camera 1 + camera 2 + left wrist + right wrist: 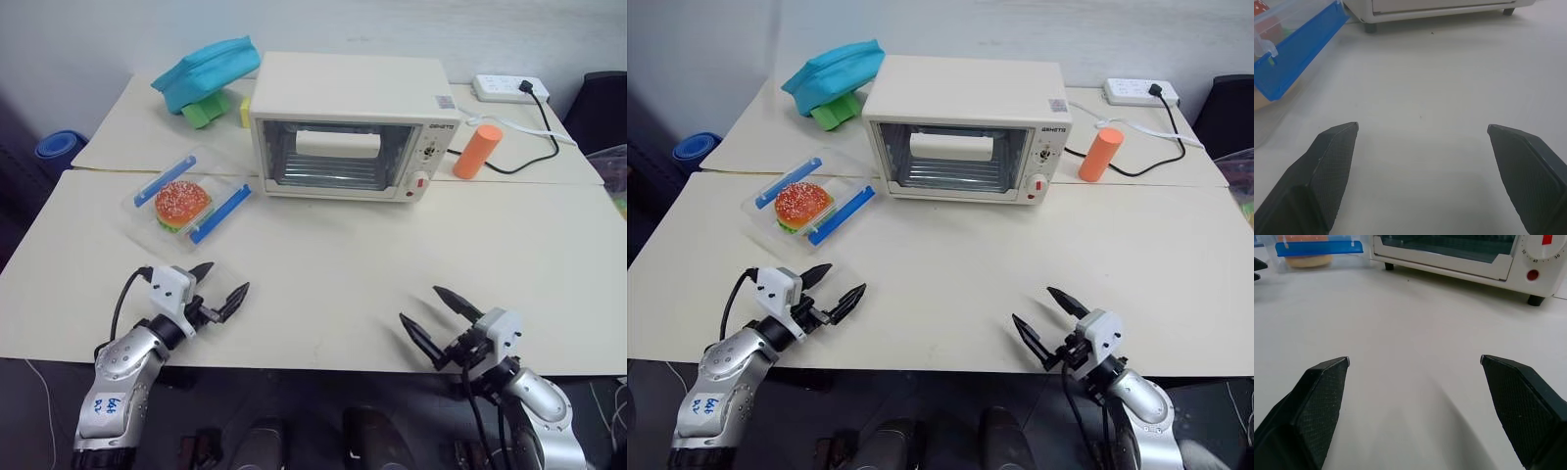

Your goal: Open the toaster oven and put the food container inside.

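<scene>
- The cream-white boxy toaster oven [351, 125] stands toward twelve o'clock on the pale surface [323, 279], its glass door shut; the cream handle bar [337, 144] runs across the top of the glass.
- The door probably hinges at the bottom, so the handle bar is the place to hook and pull down. The oven looks light enough to slide, so a gentle pull is wise.
- The clear rectangular plastic food container [186, 203], with blue clip strips along two sides and a sesame-bun burger inside, lies flat at about ten o'clock, just beside the oven's left front corner.
- It looks light, stiff and smooth, likely slippery; gripping across the two blue-strip sides seems surest.
- The left claw [219, 292] hovers at seven o'clock, fingers wide apart, holding nothing.
- The right claw [439, 315] sits at five o'clock, likewise spread and empty.
</scene>
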You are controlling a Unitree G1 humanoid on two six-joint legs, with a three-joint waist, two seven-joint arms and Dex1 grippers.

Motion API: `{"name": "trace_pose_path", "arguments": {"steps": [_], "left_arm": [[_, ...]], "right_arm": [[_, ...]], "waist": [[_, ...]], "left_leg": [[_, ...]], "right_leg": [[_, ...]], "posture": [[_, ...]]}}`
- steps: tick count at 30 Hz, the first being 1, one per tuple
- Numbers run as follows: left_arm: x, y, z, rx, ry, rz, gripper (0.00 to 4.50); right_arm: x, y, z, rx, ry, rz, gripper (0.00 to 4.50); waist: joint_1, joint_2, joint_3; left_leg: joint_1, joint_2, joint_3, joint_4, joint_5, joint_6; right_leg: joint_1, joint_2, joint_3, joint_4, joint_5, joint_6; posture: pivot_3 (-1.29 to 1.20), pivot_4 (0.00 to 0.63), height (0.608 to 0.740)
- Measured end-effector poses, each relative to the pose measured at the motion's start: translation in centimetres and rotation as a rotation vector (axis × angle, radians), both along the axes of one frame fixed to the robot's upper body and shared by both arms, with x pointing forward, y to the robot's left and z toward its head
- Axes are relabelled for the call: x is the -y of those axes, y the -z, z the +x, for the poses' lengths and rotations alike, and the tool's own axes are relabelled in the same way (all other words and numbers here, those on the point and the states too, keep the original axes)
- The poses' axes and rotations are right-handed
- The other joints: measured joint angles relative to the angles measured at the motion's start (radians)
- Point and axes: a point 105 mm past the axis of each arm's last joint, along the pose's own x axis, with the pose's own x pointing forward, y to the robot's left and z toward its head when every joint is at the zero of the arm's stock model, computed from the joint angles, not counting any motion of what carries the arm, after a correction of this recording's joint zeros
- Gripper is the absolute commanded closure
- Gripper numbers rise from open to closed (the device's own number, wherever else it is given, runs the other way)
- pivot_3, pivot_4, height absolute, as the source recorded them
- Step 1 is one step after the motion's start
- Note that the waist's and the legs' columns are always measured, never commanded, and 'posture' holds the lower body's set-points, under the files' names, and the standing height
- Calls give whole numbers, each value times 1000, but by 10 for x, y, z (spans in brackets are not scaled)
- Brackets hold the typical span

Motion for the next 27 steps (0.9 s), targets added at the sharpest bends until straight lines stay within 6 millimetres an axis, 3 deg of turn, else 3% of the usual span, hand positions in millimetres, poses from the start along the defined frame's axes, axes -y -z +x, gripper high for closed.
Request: {"name": "trace_pose_path", "arguments": {"steps": [7, 12, 15, 22, 27], "left_arm": [[8, -14, -2, 0, 110, -92, 0], [-3, -52, -5, 24, 226, -139, 0], [-8, -73, -4, 31, 266, -147, 0], [-9, -98, 3, 90, 254, -190, 0], [-5, -93, -1, 84, 241, -207, 0]], "right_arm": [[-16, -33, 29, 49, -83, 54, 14], [-39, -94, 77, 91, -167, 57, 14], [-50, -116, 101, 87, -193, 73, 14], [-69, -141, 134, 80, -203, 114, 14], [-80, -145, 137, 88, -222, 108, 14]], "waist": [[-4, 0, 0], [-3, 1, 1], [-1, 1, 1], [-4, 1, 1], [-13, 1, 1]], "left_leg": [[0, 0, 0, 0, 2, -4], [-1, 1, -1, 0, 3, -6], [-2, 0, -3, 0, 3, -6], [-6, -2, -3, 0, 2, -3], [-6, -2, -3, -1, 1, -3]], "right_leg": [[-1, 0, 0, 0, 0, 0], [-1, 0, -1, 1, 0, -1], [-2, 0, -3, 1, -1, -2], [-4, -1, -4, 1, -1, -1], [-4, -1, -5, 0, -1, -1]], "posture": [[0, 150, 740], [0, 150, 740], [0, 150, 740], [0, 150, 740], [0, 150, 740]]}}
